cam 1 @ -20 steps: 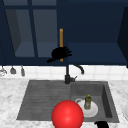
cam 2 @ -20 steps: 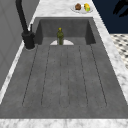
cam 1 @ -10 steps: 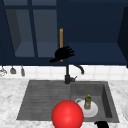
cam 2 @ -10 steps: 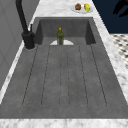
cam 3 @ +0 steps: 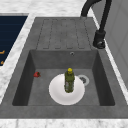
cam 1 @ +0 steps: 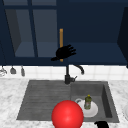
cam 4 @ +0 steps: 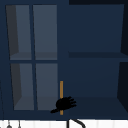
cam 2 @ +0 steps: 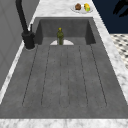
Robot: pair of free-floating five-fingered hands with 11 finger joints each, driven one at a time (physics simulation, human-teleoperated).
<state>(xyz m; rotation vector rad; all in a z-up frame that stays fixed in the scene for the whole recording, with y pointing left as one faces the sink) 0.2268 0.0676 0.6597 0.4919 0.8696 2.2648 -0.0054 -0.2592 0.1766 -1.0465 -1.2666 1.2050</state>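
Left hand [cam 1: 65, 52]: fingers spread, holding nothing | lay over lower end of vertical brass-coloured cabinet handle [cam 1: 61, 37] | right hand [cam 1: 101, 124]: low front, grip unreadable

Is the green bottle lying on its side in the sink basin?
No. In the right side view the green bottle stands upright on the white plate in the basin.

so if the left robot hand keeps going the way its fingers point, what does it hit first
Probably nothing close: the left robot hand sits over the cabinet door handle, fingers pointing right along the open cabinet shelf. Depth is unclear, though.
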